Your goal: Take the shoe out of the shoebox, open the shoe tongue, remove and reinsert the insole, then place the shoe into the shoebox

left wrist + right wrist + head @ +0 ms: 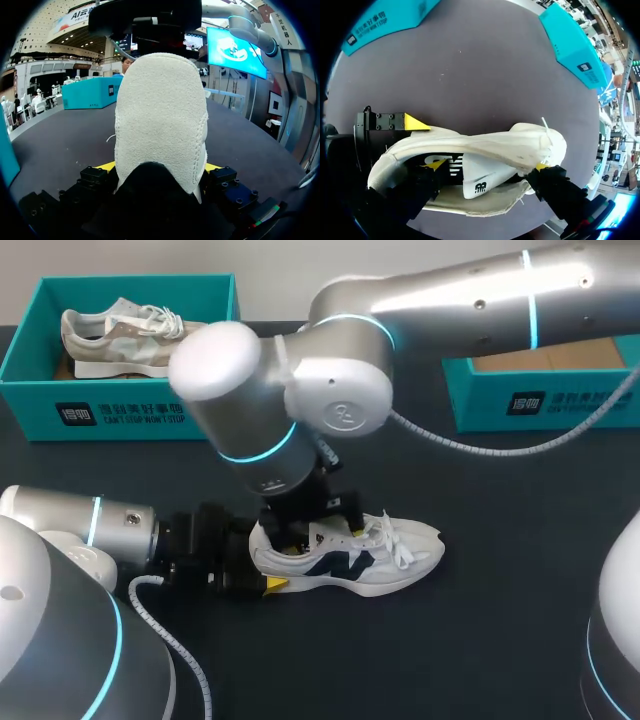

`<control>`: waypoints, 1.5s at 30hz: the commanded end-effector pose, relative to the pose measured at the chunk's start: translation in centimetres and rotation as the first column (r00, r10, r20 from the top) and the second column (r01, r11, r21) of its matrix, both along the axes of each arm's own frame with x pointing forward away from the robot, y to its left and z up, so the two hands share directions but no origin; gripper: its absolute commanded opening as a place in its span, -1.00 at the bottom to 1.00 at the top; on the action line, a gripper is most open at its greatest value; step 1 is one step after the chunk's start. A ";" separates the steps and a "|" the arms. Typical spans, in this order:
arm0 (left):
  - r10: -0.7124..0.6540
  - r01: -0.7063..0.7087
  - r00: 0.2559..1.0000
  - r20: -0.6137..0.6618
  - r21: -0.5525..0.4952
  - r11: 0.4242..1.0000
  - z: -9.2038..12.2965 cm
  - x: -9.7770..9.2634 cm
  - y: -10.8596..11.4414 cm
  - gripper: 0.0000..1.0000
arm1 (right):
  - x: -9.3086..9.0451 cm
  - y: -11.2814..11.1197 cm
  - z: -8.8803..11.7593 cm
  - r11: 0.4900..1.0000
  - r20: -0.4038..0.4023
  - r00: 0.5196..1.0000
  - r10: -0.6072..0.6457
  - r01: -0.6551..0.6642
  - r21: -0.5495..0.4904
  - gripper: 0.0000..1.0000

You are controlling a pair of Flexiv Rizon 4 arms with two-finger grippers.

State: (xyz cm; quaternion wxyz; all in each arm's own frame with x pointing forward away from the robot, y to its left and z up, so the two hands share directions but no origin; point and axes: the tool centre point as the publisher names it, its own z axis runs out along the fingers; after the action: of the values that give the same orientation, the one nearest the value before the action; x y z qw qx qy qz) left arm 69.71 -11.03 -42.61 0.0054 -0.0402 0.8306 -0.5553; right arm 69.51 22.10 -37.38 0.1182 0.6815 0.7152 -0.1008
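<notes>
A white shoe [385,558] with a navy logo lies on its sole on the dark table, toe to the right. My left gripper [265,568] is shut on its heel. In the left wrist view the suede heel [160,120] fills the gap, with a yellow tip touching each side. My right gripper [322,538] hangs over the shoe's mouth from above, open wide. In its wrist view the right gripper [488,165] has one tip in the dark opening and the other by the laces. The tongue [480,186] lies between them, untouched.
A teal shoebox [120,415] at the back left holds a beige shoe [125,335]. A second teal shoebox [530,400] stands at the back right, showing brown card inside. The right arm's cable [480,445] hangs low over the table behind the shoe.
</notes>
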 end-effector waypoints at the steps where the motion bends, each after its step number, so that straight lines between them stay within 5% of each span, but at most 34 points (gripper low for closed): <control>1: -0.001 0.001 1.000 -0.001 0.002 1.000 -0.7 0.0 -0.1 -1.00 | -0.8 0.5 -0.1 0.968 0.129 0.970 -0.205 0.220 -0.119 1.00; 22: -0.001 0.001 1.000 -0.001 0.002 1.000 -0.7 0.0 -0.1 -1.00 | -0.8 -3.0 3.2 0.930 0.191 0.951 -0.242 0.284 -0.232 1.00; 26: -0.001 0.001 1.000 -0.001 0.002 1.000 -0.7 0.0 -0.1 -1.00 | -0.6 -3.7 4.0 0.927 0.188 0.951 -0.246 0.288 -0.241 0.32; 27: -0.001 0.001 1.000 -0.001 0.002 1.000 -0.7 0.0 -0.1 -1.00 | -0.6 -4.0 4.2 0.926 0.190 0.949 -0.250 0.292 -0.238 -0.03; 37: -0.001 0.001 1.000 -0.001 0.002 1.000 -0.7 0.0 -0.1 -1.00 | -0.3 -6.0 5.6 0.920 0.196 0.940 -0.278 0.319 -0.228 -0.11; 41: -0.001 0.001 1.000 -0.001 0.002 1.000 -0.7 0.0 -0.1 -1.00 | 0.0 -6.6 6.1 0.919 0.193 0.941 -0.277 0.318 -0.234 -0.22; 45: -0.001 0.001 1.000 -0.001 0.002 1.000 -0.7 0.0 -0.1 -1.00 | 0.1 -7.0 6.3 0.921 0.186 0.940 -0.284 0.322 -0.218 -0.55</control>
State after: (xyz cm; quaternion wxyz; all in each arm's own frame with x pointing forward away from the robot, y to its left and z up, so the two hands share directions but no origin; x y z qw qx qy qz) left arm 69.71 -11.03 -42.61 0.0054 -0.0402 0.8306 -0.5553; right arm 70.15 15.82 -31.28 0.2144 0.6652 0.6867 -0.2002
